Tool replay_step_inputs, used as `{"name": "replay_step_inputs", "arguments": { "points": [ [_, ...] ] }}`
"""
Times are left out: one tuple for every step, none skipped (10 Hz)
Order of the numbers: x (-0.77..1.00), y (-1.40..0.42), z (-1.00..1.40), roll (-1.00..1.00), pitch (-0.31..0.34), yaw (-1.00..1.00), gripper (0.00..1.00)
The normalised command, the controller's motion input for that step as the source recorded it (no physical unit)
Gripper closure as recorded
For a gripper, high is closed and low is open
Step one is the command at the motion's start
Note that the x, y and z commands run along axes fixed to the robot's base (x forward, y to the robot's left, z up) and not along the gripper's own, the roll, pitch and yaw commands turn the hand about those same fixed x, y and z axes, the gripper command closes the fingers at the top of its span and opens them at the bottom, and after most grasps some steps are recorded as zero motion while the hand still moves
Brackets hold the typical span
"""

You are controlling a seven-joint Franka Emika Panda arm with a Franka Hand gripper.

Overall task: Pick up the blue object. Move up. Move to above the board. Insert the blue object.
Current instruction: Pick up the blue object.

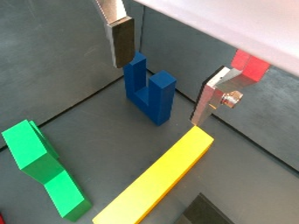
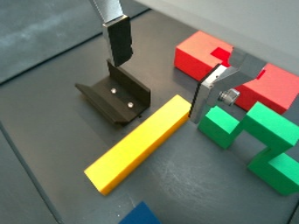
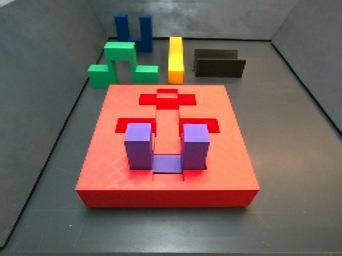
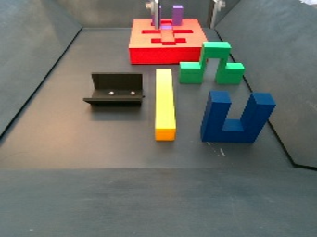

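Observation:
The blue object [image 1: 149, 92] is a dark blue U-shaped block. It stands prongs up on the dark floor, also seen in both side views [image 3: 131, 26] [image 4: 235, 116]. My gripper [image 1: 162, 89] hangs open above the floor, and the blue object shows below and between its fingers [image 1: 121, 42] without touching them. Nothing is held. The fingers only peek in at the upper edge of a side view [image 4: 186, 14]. The red board [image 3: 120, 165] [image 4: 143, 51] lies at the far end from the blue object. A purple U-shaped block [image 3: 167, 150] sits in one of its recesses.
A long yellow bar [image 4: 165, 102] [image 1: 158, 184] lies beside the blue object. A green block [image 4: 210, 60] [image 2: 251, 131] lies between it and the board. The dark fixture [image 4: 118, 90] [image 2: 114, 96] stands on the other side of the bar. Grey walls ring the floor.

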Motion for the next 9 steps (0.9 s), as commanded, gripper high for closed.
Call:
{"name": "replay_step_inputs", "arguments": {
  "points": [
    [0.0, 0.02, -0.03, 0.0, 0.0, 0.0, 0.0],
    [-0.07, 0.45, -0.18, -0.04, -0.04, -0.12, 0.0],
    [-0.26, 0.47, -0.34, -0.05, -0.121, -0.17, 0.0],
    [-0.44, 0.44, -0.39, -0.05, -0.159, -0.22, 0.0],
    [-0.47, 0.36, -0.36, -0.04, -0.169, -0.23, 0.0],
    [-0.44, 0.28, -0.37, -0.01, -0.179, -0.24, 0.0],
    [-0.37, 0.29, -0.37, 0.0, -0.173, -0.21, 0.0],
    [-0.25, 0.3, -0.35, 0.0, -0.153, -0.17, 0.0],
    [-0.07, 0.31, -0.3, 0.0, -0.106, -0.11, 0.0]
  ]
}}
